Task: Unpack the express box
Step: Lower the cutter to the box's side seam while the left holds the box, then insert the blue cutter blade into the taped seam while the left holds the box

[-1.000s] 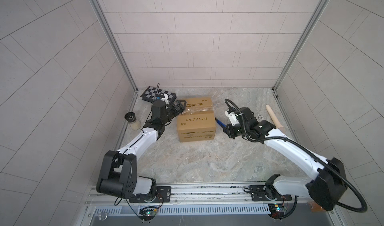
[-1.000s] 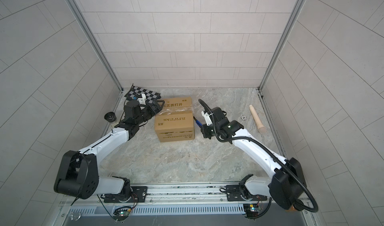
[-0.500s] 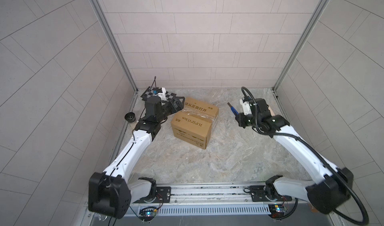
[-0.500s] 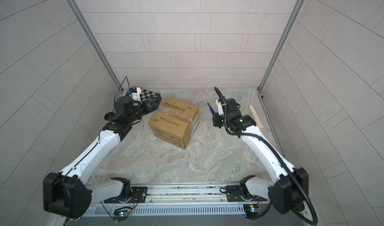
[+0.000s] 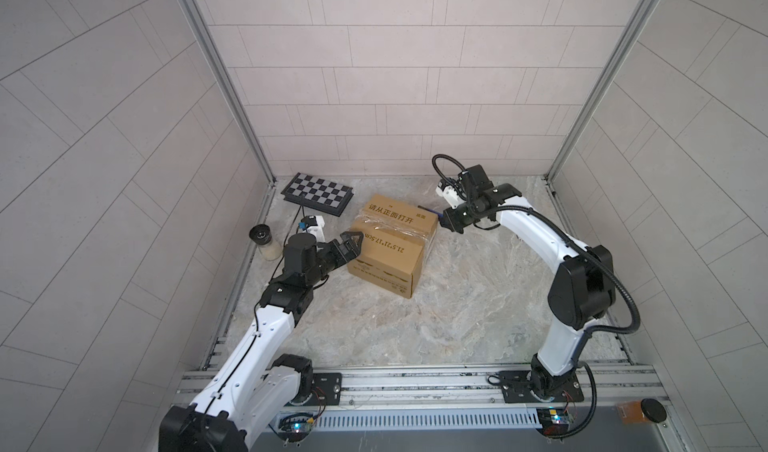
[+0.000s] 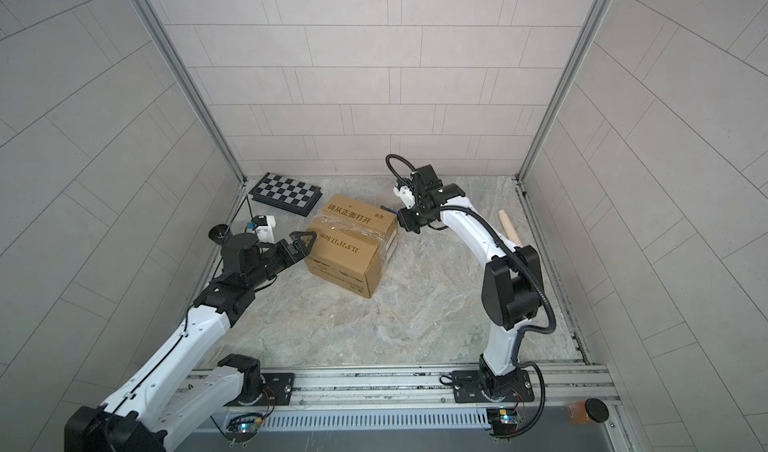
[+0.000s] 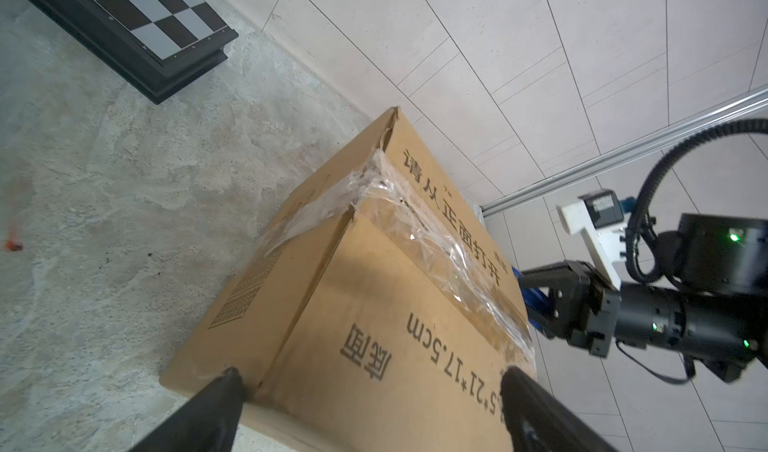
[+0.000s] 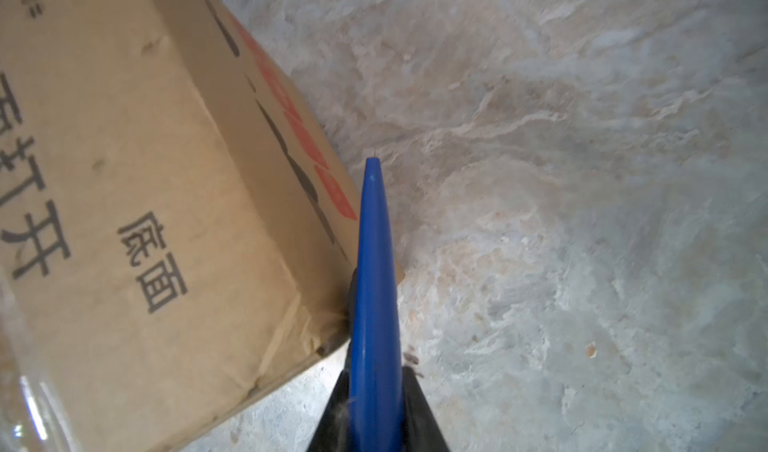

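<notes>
since a second ago the express box [image 5: 390,248] has swung askew on the marbled tabletop [image 5: 457,329], the left arm's end has slid nearer along the box's side, and the right arm has shifted up to the far right corner. nearest me, the left gripper [image 5: 350,247] has its jaws spread wide and points at the box's left edge. in the left wrist view its two fingertips [image 7: 224,391] sit either side of the box's near edge, though i cannot tell whether they touch the cardboard. the box sits mid-table, closed, with wrinkled clear tape along its seam. just beyond it the right gripper [image 5: 449,221] is clamped on a blue pointed tool [image 8: 374,262], which lies right against the box's far right corner, its tip running on past the side face. off to the left a small jar [image 5: 264,244] stands by the wall, and a checkered board [image 5: 318,192] lies flat in the far left corner.
</notes>
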Controlling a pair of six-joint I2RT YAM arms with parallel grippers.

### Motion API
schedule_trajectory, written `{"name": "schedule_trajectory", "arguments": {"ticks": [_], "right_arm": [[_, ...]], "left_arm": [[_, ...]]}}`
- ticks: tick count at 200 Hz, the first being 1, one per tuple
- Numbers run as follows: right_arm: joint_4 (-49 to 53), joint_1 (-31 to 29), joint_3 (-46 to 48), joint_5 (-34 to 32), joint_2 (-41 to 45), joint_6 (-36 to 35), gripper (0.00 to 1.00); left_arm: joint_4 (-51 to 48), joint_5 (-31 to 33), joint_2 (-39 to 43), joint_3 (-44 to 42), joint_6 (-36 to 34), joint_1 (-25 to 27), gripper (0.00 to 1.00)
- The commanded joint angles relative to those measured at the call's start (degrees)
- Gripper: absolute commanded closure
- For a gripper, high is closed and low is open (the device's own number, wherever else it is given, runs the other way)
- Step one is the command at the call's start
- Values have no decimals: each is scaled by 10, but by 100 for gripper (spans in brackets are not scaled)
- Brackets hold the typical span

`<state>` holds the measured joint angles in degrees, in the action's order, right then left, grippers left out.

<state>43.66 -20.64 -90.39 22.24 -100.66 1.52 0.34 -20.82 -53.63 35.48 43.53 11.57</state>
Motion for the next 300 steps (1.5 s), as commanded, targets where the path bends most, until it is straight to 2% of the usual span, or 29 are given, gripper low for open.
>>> {"name": "schedule_trajectory", "arguments": {"ticks": [1, 28, 50, 65, 88, 121, 152, 172, 217, 300], "right_arm": [[38, -17, 48, 31, 82, -1, 100], [40, -38, 131, -49, 178, 52, 100], [44, -32, 177, -177, 264, 113, 100], [74, -30, 159, -229, 304, 125, 100], [117, -59, 88, -236, 321, 136, 100], [169, -164, -3, -277, 276, 160, 100], [177, -254, -51, -291, 211, 175, 100], [193, -291, -88, -305, 163, 170, 100], [231, -324, -138, -336, 92, 162, 100], [254, -347, -153, -353, 54, 161, 100]], "left_arm": [[76, -37, -46, 39, 21, 3, 0], [98, -67, -100, 73, 27, 5, 0], [95, -75, -121, 81, 23, 8, 0], [88, -80, -128, 82, 16, 10, 0], [26, -70, -125, 100, -19, 16, 0], [-149, 22, -120, 153, -109, 48, 0], [-210, 82, -150, 174, -139, 74, 0], [-234, 114, -170, 176, -148, 87, 0], [-274, 173, -189, 174, -165, 96, 0], [-260, 162, -185, 162, -162, 96, 0]]}}
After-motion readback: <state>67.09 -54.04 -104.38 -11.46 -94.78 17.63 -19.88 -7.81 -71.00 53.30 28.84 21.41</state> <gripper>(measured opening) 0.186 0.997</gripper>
